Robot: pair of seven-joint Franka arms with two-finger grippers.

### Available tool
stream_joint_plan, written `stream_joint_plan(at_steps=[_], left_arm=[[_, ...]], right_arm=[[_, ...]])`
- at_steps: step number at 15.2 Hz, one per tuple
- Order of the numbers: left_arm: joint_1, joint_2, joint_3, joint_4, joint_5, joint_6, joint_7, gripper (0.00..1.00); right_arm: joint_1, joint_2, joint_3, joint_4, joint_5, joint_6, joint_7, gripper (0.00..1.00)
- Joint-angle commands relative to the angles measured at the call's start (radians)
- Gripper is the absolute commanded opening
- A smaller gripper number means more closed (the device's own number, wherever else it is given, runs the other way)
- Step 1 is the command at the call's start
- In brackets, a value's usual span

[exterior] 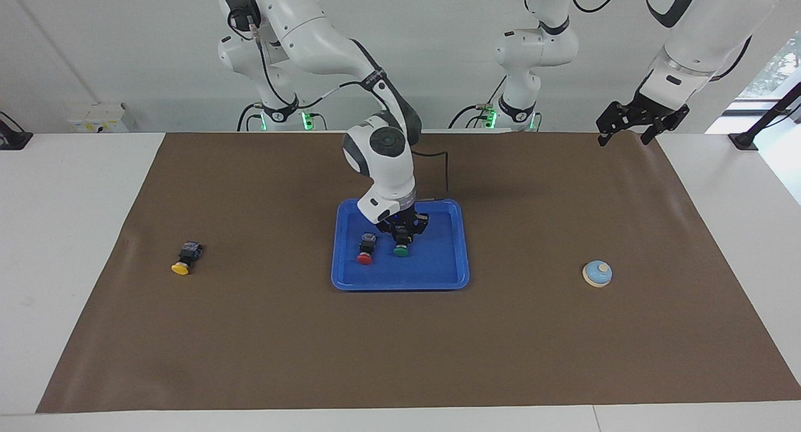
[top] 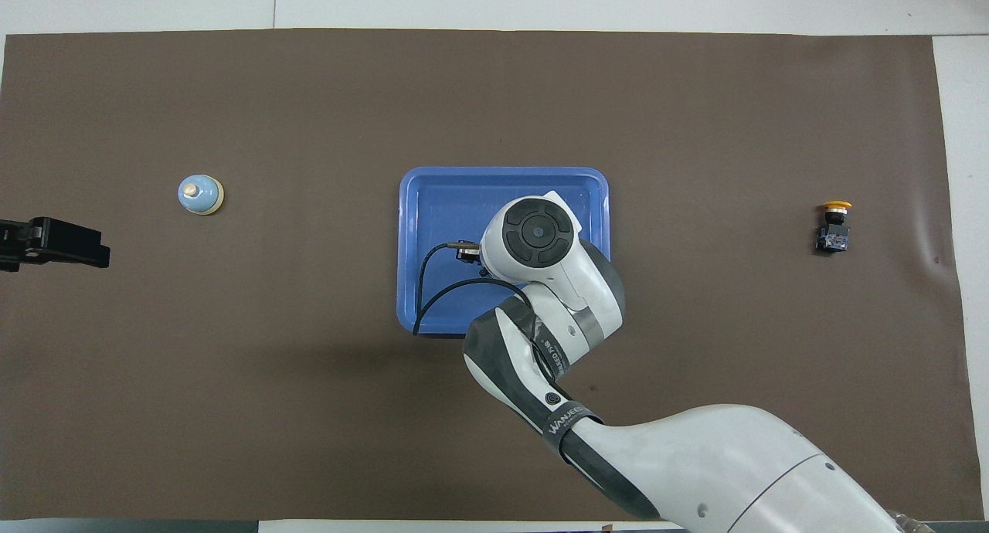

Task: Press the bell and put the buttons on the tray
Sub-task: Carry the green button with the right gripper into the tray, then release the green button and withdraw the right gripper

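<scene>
Two buttons (exterior: 383,247) visible facing, hidden overhead.

Two white arms (exterior: 313,25) of rounded glossy shells with dark grey bands at the joints, each ending in a black two-finger gripper (exterior: 633,124). On the right arm (top: 695,463), a round dark grey cap with a cross-shaped relief at the wrist (top: 538,232), a small round button and white lettering on a dark band of the forearm, plus a thin black cable (top: 444,282) looping from the wrist. Green lights (exterior: 306,120) at both bases, with black cables clipped along the upper links.
</scene>
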Motion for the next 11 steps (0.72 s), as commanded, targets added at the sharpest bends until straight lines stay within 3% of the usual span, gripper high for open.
stream_joint_plan(at_steps=[1,8,11], left_arm=[[0.001,-0.001,0.0,0.007,0.013,-0.014,-0.002,1.0],[0.001,-0.001,0.0,0.007,0.013,-0.014,-0.002,1.0],[0.001,-0.001,0.0,0.007,0.013,-0.014,-0.002,1.0]], right_arm=[[-0.017,-0.019,0.004,0.06,-0.008,-0.099,0.0,1.0],[-0.189,-0.193,0.001,0.094,-0.008,-0.336,-0.035,1.0],[-0.317,-0.23,0.0,0.088,-0.017,-0.437,-0.212,1.0]])
